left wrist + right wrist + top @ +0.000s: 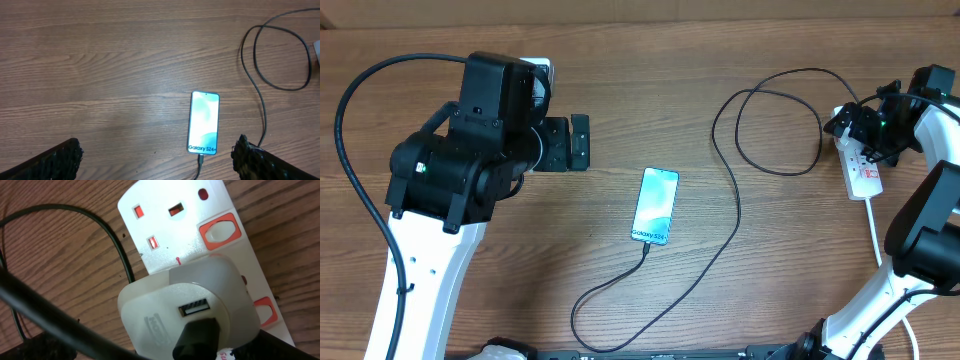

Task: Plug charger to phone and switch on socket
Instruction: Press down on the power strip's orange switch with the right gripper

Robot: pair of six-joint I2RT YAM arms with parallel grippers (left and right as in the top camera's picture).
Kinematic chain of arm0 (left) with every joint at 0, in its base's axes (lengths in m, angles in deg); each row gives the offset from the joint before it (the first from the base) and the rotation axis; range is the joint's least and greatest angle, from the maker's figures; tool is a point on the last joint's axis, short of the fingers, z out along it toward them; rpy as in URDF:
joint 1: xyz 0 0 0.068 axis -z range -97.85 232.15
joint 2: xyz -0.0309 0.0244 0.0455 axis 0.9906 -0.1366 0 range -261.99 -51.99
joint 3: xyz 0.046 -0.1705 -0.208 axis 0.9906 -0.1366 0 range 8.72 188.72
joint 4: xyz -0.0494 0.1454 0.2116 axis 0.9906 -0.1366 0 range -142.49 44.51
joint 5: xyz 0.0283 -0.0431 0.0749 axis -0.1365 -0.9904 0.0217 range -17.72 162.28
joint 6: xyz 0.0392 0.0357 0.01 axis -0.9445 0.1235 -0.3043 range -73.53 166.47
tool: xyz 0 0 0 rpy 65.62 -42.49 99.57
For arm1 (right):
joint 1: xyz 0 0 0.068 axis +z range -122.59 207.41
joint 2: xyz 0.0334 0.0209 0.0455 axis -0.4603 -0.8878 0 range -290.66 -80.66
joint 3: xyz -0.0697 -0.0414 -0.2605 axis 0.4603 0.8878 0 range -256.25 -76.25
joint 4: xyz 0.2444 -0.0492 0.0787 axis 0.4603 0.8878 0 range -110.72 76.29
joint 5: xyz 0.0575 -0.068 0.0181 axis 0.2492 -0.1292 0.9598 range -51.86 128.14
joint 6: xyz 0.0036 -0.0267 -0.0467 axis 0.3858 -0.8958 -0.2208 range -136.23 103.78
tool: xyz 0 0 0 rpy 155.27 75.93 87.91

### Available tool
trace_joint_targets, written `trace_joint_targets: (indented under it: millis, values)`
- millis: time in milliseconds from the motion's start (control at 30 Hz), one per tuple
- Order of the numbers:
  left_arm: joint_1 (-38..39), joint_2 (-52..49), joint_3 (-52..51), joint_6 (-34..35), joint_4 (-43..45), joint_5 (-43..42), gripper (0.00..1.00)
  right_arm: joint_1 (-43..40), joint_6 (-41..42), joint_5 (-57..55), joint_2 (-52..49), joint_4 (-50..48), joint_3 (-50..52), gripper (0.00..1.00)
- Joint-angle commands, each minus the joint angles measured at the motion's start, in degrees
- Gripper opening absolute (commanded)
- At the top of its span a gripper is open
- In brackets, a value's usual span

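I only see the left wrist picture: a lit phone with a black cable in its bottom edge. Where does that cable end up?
Observer: From above, the cable loops off to the right and reaches a white power strip.
Visitor: Is it plugged in there?
Observer: Yes. The right wrist view shows its black plug in a white adapter seated on the strip.
Visitor: Is a robot near it?
Observer: The right claw is directly over the strip's far end.
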Motion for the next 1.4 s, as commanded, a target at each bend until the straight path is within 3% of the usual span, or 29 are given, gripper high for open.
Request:
trace_joint_targets:
  millis: [0,667,1367]
  values:
    - [0.09,0.66,1.33,-1.05,0.07,0.74,1.0,0.66,-0.5,3.41,0.07,-0.61,0.33,1.0]
    - [0.07,0.66,1.33,-1.05,0.07,0.74,1.0,0.59,-0.31,-6.05,0.09,-1.7,-3.93,1.0]
    - [0.09,0.66,1.33,-1.05,0.07,0.74,1.0,0.61,-0.28,-6.23,0.07,-2.67,-1.79,1.0]
